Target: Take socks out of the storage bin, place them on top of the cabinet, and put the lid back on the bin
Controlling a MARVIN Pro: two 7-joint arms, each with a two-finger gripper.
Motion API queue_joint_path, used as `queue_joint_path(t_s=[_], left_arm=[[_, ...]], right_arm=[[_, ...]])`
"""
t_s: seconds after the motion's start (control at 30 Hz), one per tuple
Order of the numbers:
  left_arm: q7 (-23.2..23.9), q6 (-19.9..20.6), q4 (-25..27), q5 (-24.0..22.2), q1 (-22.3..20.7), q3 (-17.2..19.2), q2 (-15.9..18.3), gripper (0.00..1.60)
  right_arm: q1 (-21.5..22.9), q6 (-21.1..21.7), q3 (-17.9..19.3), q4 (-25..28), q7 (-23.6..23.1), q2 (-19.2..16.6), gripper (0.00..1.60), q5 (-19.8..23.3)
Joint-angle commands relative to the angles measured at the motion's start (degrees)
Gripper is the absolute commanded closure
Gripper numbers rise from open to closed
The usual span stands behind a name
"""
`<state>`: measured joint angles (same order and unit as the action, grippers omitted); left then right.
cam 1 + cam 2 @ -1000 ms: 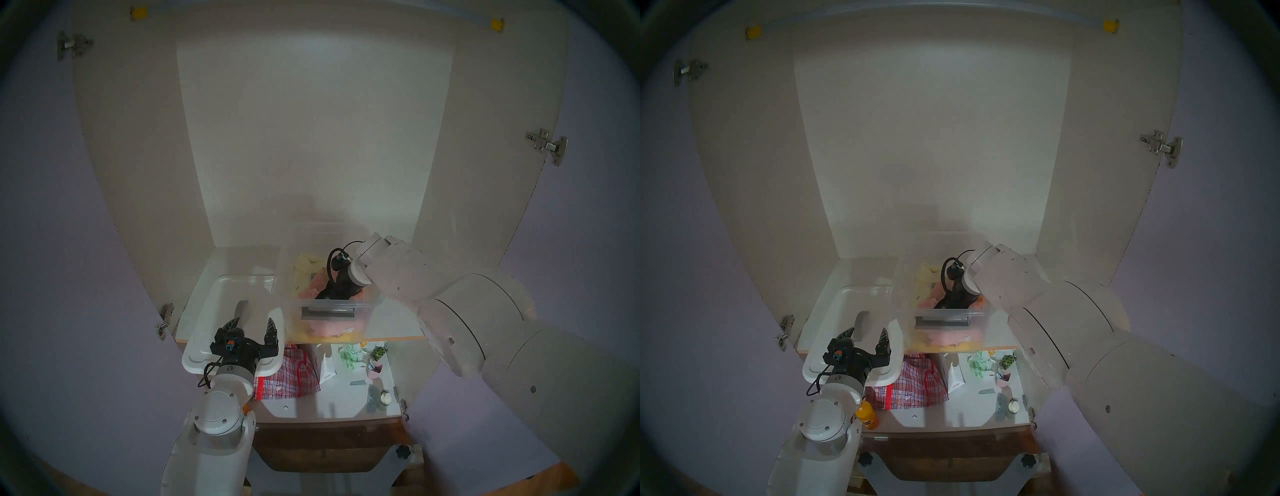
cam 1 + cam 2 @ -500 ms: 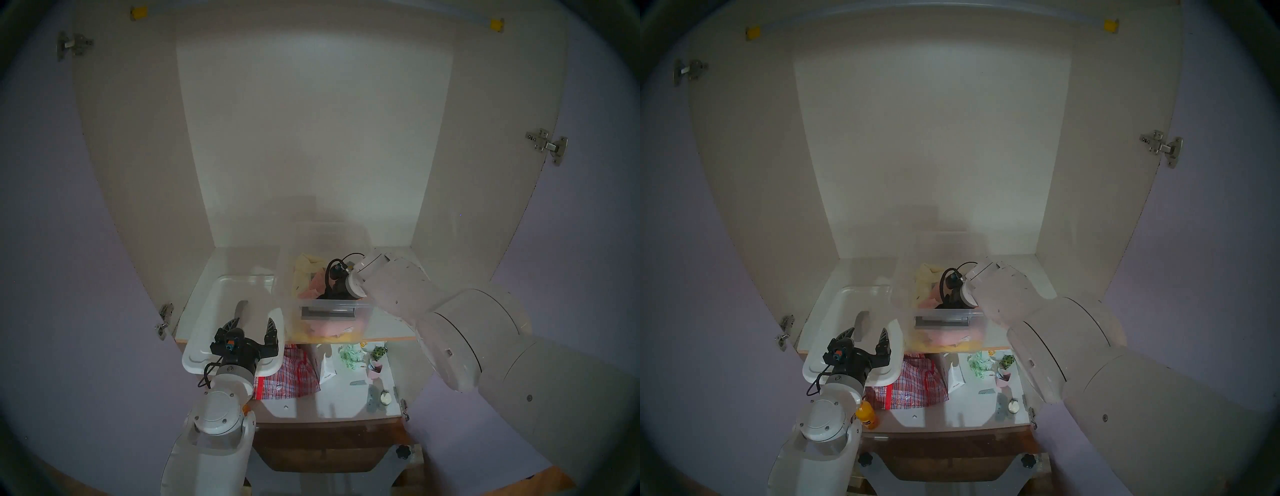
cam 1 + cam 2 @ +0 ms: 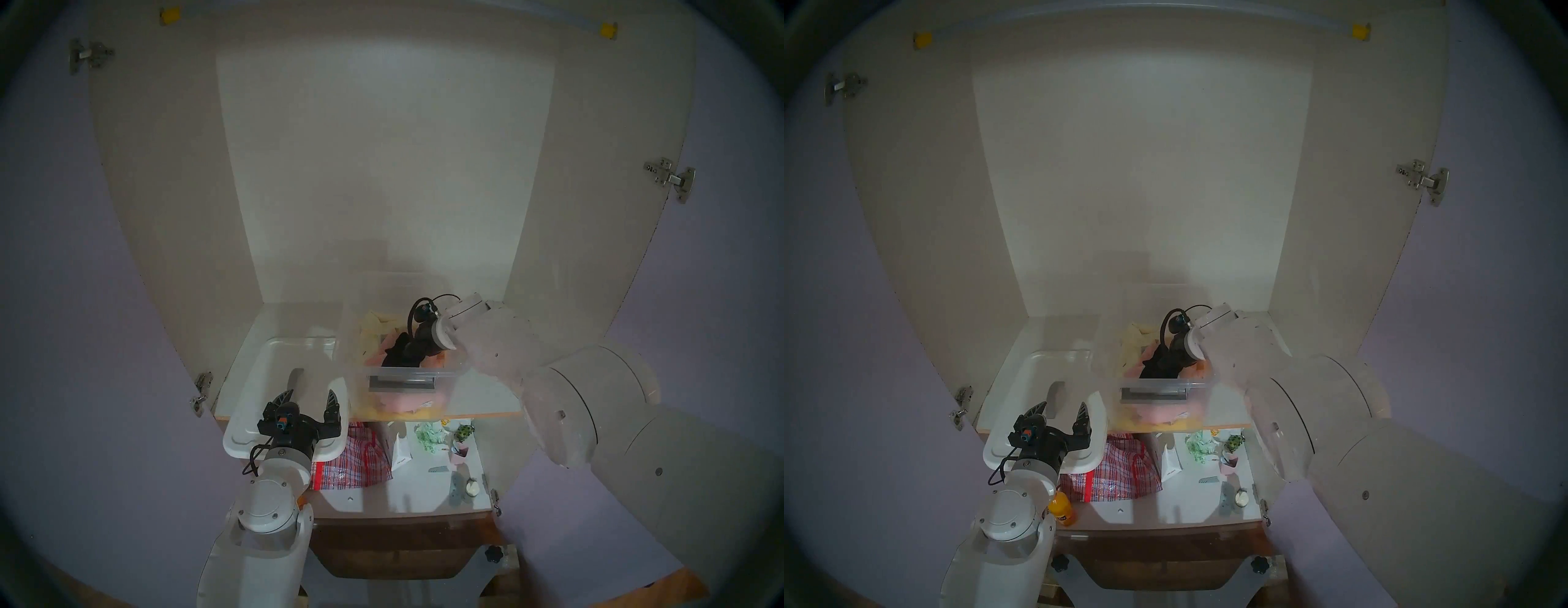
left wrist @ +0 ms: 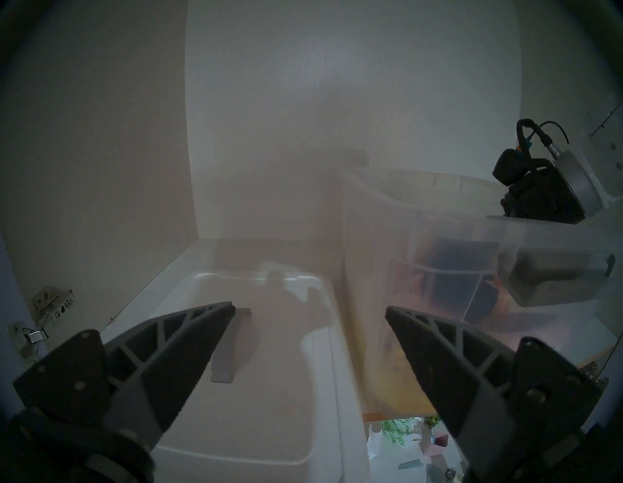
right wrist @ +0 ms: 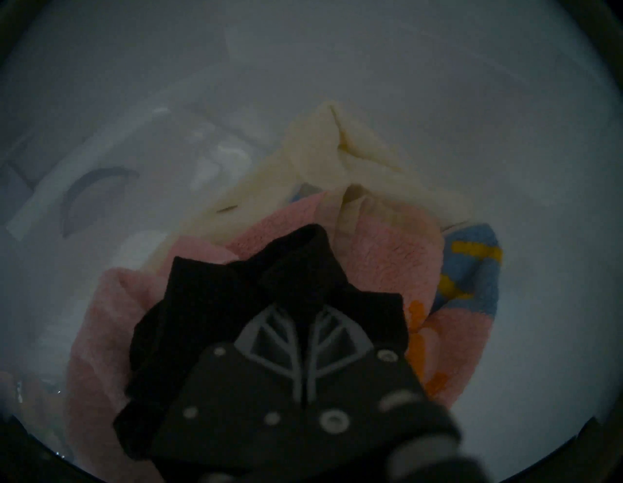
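Black folded fabric socks point(image 5: 256, 296) sit atop pink cloth inside the clear plastic storage bin point(image 3: 407, 373), centre frame; the white translucent lid point(image 3: 280, 382) lies left.

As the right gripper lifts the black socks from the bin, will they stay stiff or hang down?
The black socks will probably flop: their loose folds already spill past the shut right gripper. They look light, and the pinched fabric seems unlikely to slip.

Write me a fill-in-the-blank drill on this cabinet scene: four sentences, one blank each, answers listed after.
1. The right gripper is shut on the ____ socks.
2. The lid lies on the shelf to the ____ of the storage bin in the head view.
3. The left gripper hovers over the lid with its jaws ____.
4. Under the socks lies a ____ cloth.

Missing words: black; left; open; pink
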<state>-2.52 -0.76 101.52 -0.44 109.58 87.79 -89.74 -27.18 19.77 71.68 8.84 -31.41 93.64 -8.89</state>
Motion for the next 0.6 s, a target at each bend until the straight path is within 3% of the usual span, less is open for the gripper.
queue_joint_path(t_s=[0.0, 0.27, 0.57], left_arm=[[0.27, -0.4, 1.56, -0.1, -0.5, -0.15, 0.03, 0.0], [0.25, -0.4, 1.52, -0.09, -0.52, -0.15, 0.02, 0.0], [0.24, -0.4, 1.52, -0.09, -0.53, -0.16, 0.03, 0.0]], right_arm=[[1.88, -2.39, 0.68, 1.29, 1.02, 0.52, 1.6, 0.55], [3.71, -5.01, 4.67, 2.95, 2.28, 0.04, 1.6, 2.3], [6.34, -9.8, 10.19, 6.55, 0.36, -1.68, 1.6, 3.94]])
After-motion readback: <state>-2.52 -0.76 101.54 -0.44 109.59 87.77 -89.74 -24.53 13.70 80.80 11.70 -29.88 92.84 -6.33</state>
